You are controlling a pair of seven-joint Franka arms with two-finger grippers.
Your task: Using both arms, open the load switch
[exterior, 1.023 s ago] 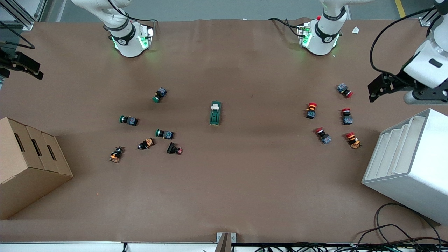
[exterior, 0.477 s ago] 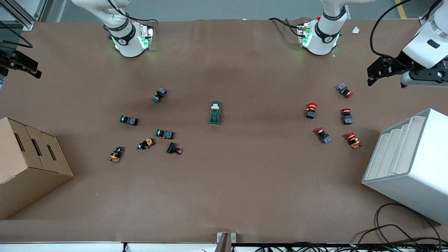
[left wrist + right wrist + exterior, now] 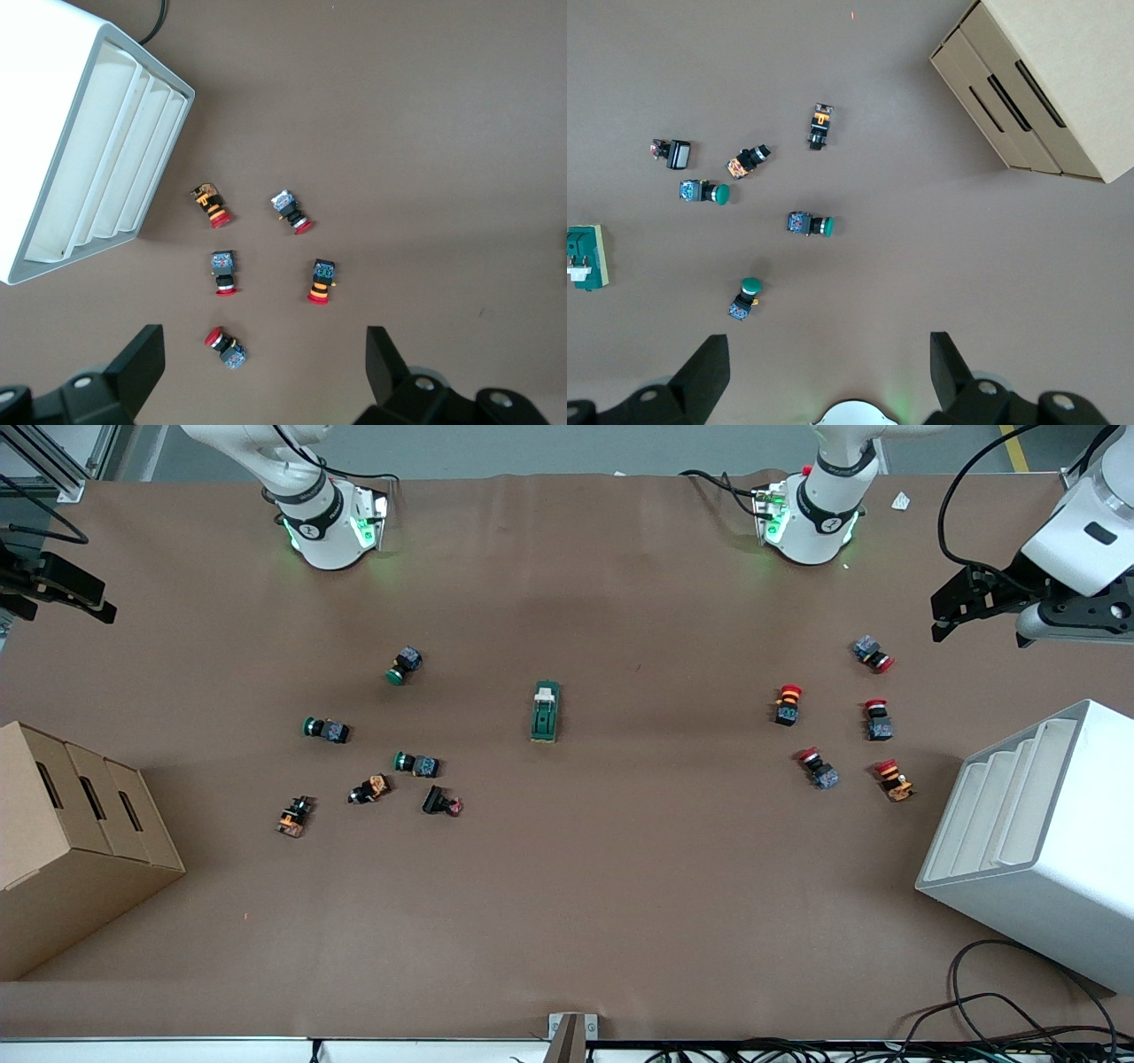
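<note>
One load switch (image 3: 546,711) lies flat near the middle of the brown tabletop (image 3: 620,886), its white toggle lever at the end toward the robots' bases, untouched by either arm; toward the right arm's end of the tabletop sit six small push buttons: three green-capped (image 3: 404,665) (image 3: 324,729) (image 3: 415,763), two with orange bodies (image 3: 369,788) (image 3: 294,816), and one black with a reddish cap (image 3: 441,802); toward the left arm's end sit five red-capped push buttons (image 3: 873,654) (image 3: 788,704) (image 3: 877,719) (image 3: 818,768) (image 3: 895,780), loosely grouped; one cardboard box (image 3: 75,841) stands at the tabletop's edge on the right arm's end, and one white slotted rack (image 3: 1036,837) lies tilted at the edge on the left arm's end; the left end effector (image 3: 264,363) hangs in the air over the edge at the left arm's end, above the red-capped group, its fingers spread wide and holding nothing; the right end effector (image 3: 829,363) hangs over the edge at the right arm's end, likewise spread wide and empty; both are well apart from the load switch.
</note>
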